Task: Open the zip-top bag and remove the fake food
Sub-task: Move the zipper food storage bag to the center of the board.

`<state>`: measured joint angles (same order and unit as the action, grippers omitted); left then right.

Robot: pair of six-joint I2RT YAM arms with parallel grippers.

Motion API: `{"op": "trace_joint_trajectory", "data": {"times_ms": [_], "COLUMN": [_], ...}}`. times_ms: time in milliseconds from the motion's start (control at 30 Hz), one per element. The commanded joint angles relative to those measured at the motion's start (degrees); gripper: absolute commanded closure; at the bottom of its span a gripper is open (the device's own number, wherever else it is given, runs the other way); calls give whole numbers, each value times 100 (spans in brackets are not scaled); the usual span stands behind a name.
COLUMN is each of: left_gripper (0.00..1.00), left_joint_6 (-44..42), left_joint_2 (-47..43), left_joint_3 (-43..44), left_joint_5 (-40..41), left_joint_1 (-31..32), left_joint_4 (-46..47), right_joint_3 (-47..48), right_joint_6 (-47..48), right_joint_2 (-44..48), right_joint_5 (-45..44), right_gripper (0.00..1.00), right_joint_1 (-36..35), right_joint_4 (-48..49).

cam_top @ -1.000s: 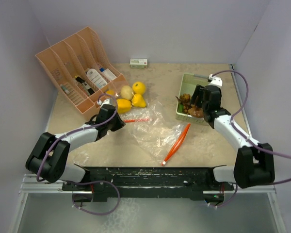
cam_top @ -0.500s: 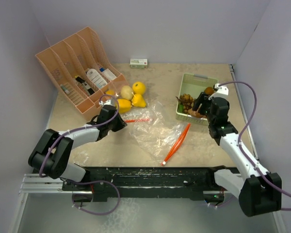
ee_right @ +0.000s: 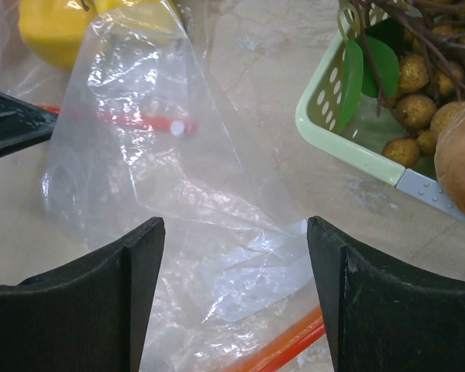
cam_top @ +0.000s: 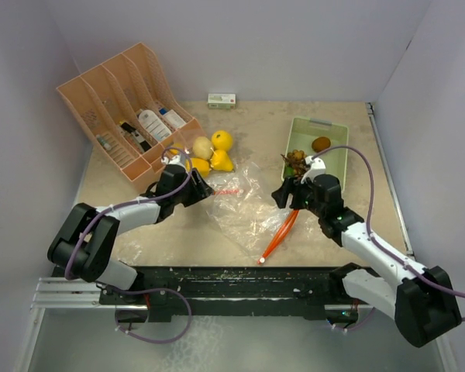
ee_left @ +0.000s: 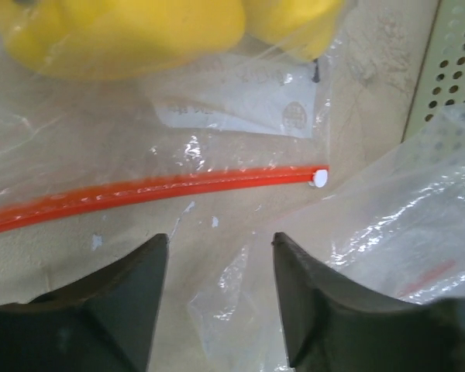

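Note:
The clear zip-top bag [cam_top: 248, 208] lies crumpled and flat mid-table, one orange zip strip [cam_top: 222, 191] at its left, another [cam_top: 281, 232] at its right. Yellow fake food [cam_top: 210, 153] sits inside another clear bag just behind it. Brown fake food [cam_top: 298, 164] and a brown lump [cam_top: 321, 144] lie in the green basket [cam_top: 332, 128]. My left gripper [cam_top: 204, 188] [ee_left: 219, 240] is open over the bag's film, just short of the orange strip [ee_left: 155, 188]. My right gripper [cam_top: 281, 195] [ee_right: 234, 229] hangs open over the bag [ee_right: 178, 155], holding nothing.
An orange rack [cam_top: 128, 108] with bottles and packets stands at the back left. A small box [cam_top: 222, 100] rests by the back wall. The green basket's rim [ee_right: 333, 116] is close to my right fingers. Side walls close in the table.
My left gripper has opened beside the orange zip strip. My right arm has swung from the basket leftward and down over the bag, and a brown lump now shows in the basket.

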<state>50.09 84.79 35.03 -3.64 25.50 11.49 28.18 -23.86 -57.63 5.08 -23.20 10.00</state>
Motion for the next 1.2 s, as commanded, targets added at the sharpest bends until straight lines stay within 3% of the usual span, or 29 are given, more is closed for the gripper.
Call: {"op": "trace_joint_trajectory", "data": {"times_ms": [0,67,233,400,600,700,800,933,1000,1167], "left_gripper": [31,23,21,12,15,29,62,94,100,100], "left_joint_6": [4,-6,-373,-563,-655,-619,-513,-366,-320,-236], "left_joint_2": [-114,-199,-100,324,786,969,1089,1150,1048,561], "left_joint_3": [11,-58,202,409,669,712,793,960,981,1066], "left_joint_5": [-352,-504,-979,-1304,-1829,-1972,-2116,-2169,-2053,-1695], "left_joint_1": [-34,-26,149,548,884,903,903,904,896,666], "left_joint_4": [819,1086,1535,2124,2598,2848,3052,3115,3104,2744], "right_joint_3": [-183,-220,-183,-87,-204,-273,-289,-290,-292,-279], "right_joint_6": [-128,-169,-179,-146,-195,-213,-215,-215,-223,-242], "right_joint_2": [-152,-294,-341,-74,273,438,561,726,824,1161], "right_joint_5": [63,167,126,64,127,124,135,113,72,-126], "right_gripper": [23,23,23,23,23,23,24,24,25,26], "right_joint_1": [26,26,26,27,33,27,28,26,26,26], "right_joint_4": [387,560,584,314,-2,-31,-58,-124,-187,-386]}}
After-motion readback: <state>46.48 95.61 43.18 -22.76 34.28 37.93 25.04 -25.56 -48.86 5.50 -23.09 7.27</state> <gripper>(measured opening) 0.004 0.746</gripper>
